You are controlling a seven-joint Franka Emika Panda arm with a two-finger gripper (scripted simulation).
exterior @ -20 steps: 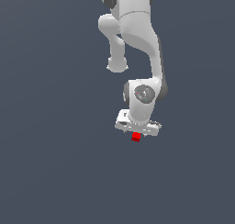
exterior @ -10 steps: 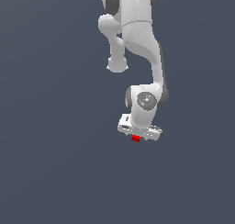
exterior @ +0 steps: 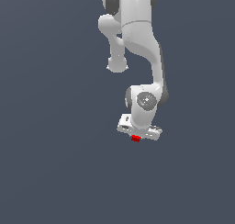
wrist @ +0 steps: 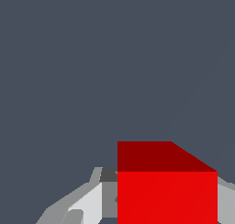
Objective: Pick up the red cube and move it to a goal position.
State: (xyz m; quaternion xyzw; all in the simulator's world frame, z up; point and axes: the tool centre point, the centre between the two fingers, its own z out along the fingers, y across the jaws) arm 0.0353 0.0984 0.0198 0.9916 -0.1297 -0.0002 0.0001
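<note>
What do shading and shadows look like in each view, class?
Exterior view: flat grey backdrop, soft shading on the white arm, no cast shadows; the red cube is tiny. Wrist view: the red cube shows one darker face and one brighter, hard-edged, no blur.

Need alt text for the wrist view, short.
A bright red cube fills the lower part of the wrist view, sitting between the pincer fingers, one light grey finger visible beside it and a sliver of the other at the frame edge. Everything else is plain dark grey-blue background.
</note>
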